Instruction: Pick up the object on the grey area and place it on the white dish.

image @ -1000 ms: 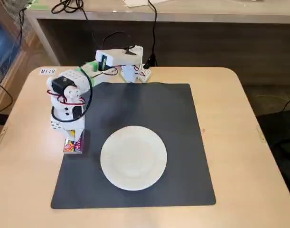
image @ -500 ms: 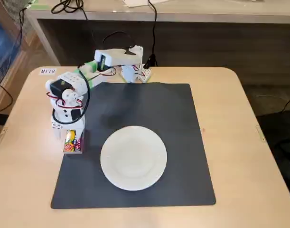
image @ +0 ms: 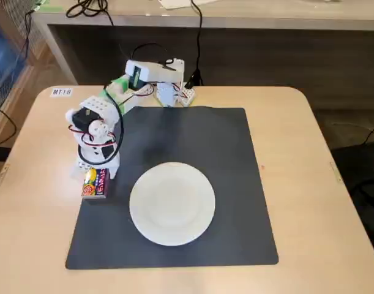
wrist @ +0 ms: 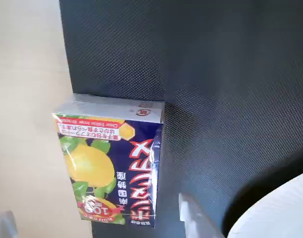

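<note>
In the fixed view the snack packet (image: 95, 182) lies at the left edge of the dark grey mat (image: 193, 141), left of centre in the frame, with the white plate (image: 172, 203) well apart to its right on the same mat. The arm's jaws (image: 96, 174) hang just above the packet's upper end. The wrist view shows the packet (wrist: 110, 171) (yellow fruit print, red lettering) straddling the mat's edge and the pale surface (wrist: 22, 99), one fingertip (wrist: 195, 218) beside it, another at the lower left corner; the jaws stand apart, unclamped.
</note>
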`<state>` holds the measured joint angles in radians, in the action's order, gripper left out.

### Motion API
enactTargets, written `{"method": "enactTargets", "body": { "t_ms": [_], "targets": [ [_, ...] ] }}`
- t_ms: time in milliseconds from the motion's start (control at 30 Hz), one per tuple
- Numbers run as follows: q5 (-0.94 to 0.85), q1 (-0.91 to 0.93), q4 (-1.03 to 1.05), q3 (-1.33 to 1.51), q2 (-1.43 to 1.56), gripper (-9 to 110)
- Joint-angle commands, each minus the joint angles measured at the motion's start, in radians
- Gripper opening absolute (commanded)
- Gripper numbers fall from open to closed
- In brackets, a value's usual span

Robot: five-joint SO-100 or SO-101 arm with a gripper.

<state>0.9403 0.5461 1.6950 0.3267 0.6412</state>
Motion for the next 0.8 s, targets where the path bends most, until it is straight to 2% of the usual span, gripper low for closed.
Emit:
{"method": "enactTargets", "body": {
  "t_ms": [0, 267, 600, 767],
  "targets": [
    [0.002, 0.011, 0.003, -0.021, 0.038, 40],
    [0.005, 0.031, 0.000, -0.064, -0.034, 34],
    [-0.017, 0.046, -0.003, -0.184, -0.163, 36],
    [-0.003, 0.054, -0.005, -0.215, -0.206, 30]
  ]
}}
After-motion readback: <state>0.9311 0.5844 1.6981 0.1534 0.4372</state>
